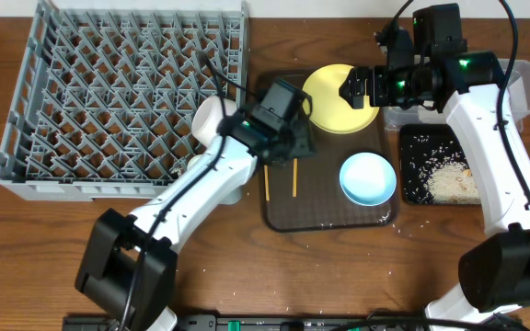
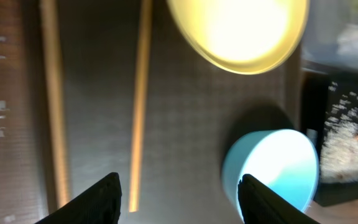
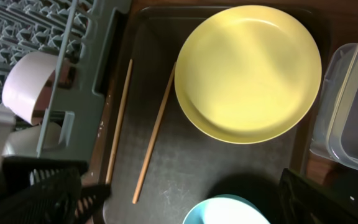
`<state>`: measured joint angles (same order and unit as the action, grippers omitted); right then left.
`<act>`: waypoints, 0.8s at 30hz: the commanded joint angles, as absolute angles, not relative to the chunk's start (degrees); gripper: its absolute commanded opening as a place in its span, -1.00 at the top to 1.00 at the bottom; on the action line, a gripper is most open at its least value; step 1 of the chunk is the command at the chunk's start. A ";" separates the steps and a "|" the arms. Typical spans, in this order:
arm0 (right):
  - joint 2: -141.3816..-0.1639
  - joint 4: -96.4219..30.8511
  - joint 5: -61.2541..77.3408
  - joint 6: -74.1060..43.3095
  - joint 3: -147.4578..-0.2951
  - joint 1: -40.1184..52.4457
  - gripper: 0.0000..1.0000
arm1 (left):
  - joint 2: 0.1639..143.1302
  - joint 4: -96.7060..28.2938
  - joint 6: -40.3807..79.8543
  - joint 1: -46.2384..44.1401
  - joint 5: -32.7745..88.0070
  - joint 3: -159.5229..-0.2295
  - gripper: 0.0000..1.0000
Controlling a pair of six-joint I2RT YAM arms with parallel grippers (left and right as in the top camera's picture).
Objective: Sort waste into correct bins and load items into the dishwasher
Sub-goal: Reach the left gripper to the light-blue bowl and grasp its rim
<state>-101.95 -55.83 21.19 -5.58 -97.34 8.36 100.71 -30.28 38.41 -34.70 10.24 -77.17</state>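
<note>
On the brown serving tray (image 1: 325, 219) lie two wooden chopsticks (image 1: 294, 177), a round yellow plate (image 1: 339, 99) and a light-blue bowl (image 1: 368, 177). My left gripper (image 1: 290, 140) hangs open over the chopsticks' far ends. In the left wrist view its fingertips (image 2: 98, 199) straddle the near end of one chopstick (image 2: 138, 106), with the bowl (image 2: 272, 165) just past the right finger. My right gripper (image 1: 362, 87) hovers open above the plate (image 3: 247, 71), holding nothing. A white cup (image 3: 27, 84) lies on its side at the grey dish rack's (image 1: 127, 97) right edge.
A black tray (image 1: 410, 188) holding white rice scraps (image 1: 449, 179) sits right of the serving tray. Behind it stands a clear plastic tub (image 1: 523, 87). The rack fills the table's left half. Bare wood runs along the front edge.
</note>
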 commanded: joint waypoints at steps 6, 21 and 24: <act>-95.61 -56.60 24.91 -8.84 -105.03 -2.13 -0.98 | 103.61 -28.14 39.75 -41.56 10.94 -77.03 -0.24; -86.00 -56.69 24.86 -12.16 -105.73 -23.99 -0.99 | 116.05 -19.59 38.85 -43.88 17.10 -77.95 -0.22; -86.00 -56.69 24.86 -12.16 -105.73 -23.99 -0.99 | 116.42 -19.25 38.76 -43.79 16.67 -77.97 -0.16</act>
